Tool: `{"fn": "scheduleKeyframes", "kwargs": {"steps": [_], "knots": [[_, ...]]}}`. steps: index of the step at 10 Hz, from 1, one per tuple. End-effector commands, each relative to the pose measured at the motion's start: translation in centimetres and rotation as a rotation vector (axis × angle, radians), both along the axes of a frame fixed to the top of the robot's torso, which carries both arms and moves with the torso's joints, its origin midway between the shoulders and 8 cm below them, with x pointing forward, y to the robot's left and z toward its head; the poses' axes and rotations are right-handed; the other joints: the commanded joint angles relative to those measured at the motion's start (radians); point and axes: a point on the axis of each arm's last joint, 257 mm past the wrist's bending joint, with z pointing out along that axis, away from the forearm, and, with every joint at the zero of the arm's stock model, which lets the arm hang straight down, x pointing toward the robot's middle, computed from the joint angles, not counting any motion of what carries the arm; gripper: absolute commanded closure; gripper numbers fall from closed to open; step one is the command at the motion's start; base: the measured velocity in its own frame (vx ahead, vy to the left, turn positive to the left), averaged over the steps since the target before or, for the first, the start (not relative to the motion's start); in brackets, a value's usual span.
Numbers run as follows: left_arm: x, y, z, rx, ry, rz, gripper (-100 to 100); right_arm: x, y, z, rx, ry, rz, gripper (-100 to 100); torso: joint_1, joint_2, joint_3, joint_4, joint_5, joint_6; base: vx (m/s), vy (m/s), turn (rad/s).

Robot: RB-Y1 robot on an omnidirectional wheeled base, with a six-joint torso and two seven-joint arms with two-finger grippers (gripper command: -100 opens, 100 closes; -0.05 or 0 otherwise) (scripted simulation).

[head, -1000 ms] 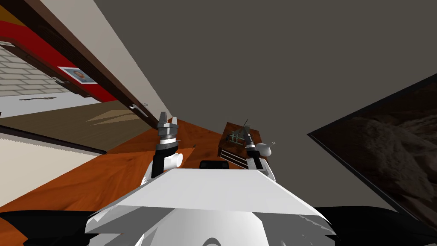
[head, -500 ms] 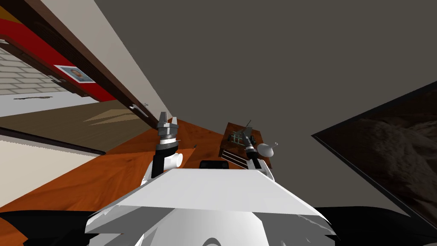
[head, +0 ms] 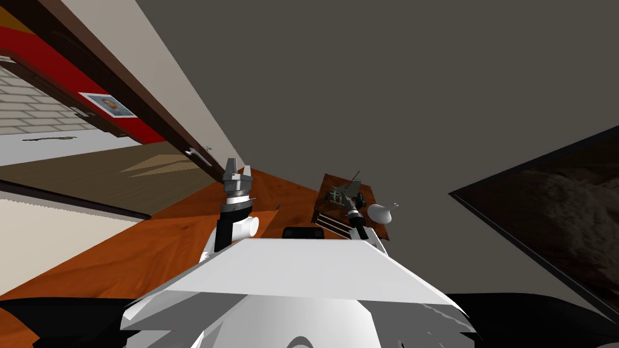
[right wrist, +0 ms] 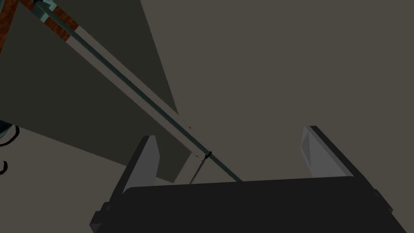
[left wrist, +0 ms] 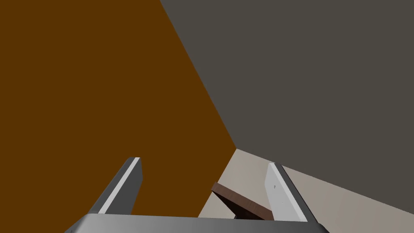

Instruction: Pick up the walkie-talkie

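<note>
**STATUS: RIGHT ARM NOT YET AT THE OBJECT, GRASP NOT YET MADE**

**Location of the object.** The walkie-talkie lies on the orange wooden floor, left of a small wooden desk, just left of centre in the head view. It appears as a tiny dark item; the greenish thing with a thin rod slanting toward the upper right is a model on the desk. A white rounded object sits at the lower right edge of the desk, close to the working arm.

**Right gripper**. It is over the desk top, just beside the greenish model. The head view does not resolve whether they touch. In the right wrist view the right gripper has its fingers spread wide, with nothing pressed between them. A thin dark rod runs diagonally to the gripper body between the fingers. It may be the model's rod, but this cannot be confirmed.

**Left gripper**. It is left of centre in the head view, raised above the orange wooden floor and well apart from the desk. In the left wrist view the left gripper has its fingers apart and empty.

**Progress.**
- Done: the robot stands at the desk and the right arm is over the desk top.
- Left to do: set the fingers about the body of the walkie-talkie, close them, and lift.
- Judgement: the task is in the approach stage, and no hold exists.
</note>
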Motion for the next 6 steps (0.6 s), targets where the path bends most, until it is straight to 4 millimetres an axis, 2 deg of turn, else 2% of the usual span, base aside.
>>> {"fn": "scheduleKeyframes", "kwargs": {"steps": [1, 3, 5, 6], "knots": [[0.0, 0.0, 0.0, 0.0, 0.0, 0.0, 0, -0.3, -0.3, -1.5, -0.024, 0.036, -0.005, -100, 0.0, 0.0, 0.0, 0.0, 0.0, 0.0, 0.009, 0.06, 0.006], [0.0, 0.0, 0.0, 0.0, 0.0, 0.0, 0, -0.7, -1.1, -3.6, -0.07, 0.09, -0.009, -100, 0.0, 0.0, 0.0, 0.0, 0.0, 0.0, 0.014, 0.065, 0.017], [0.0, 0.0, 0.0, 0.0, 0.0, 0.0, 0, -1.2, -2.5, -6.8, -0.164, 0.177, -0.009, -100, 0.0, 0.0, 0.0, 0.0, 0.0, 0.0, 0.022, 0.075, 0.056], [0.0, 0.0, 0.0, 0.0, 0.0, 0.0, 0, -1.6, -2.7, -7.6, -0.162, 0.195, -0.013, -100, 0.001, 0.0, 0.0, 0.0, 0.0, 0.0, 0.027, 0.066, 0.014]]}}
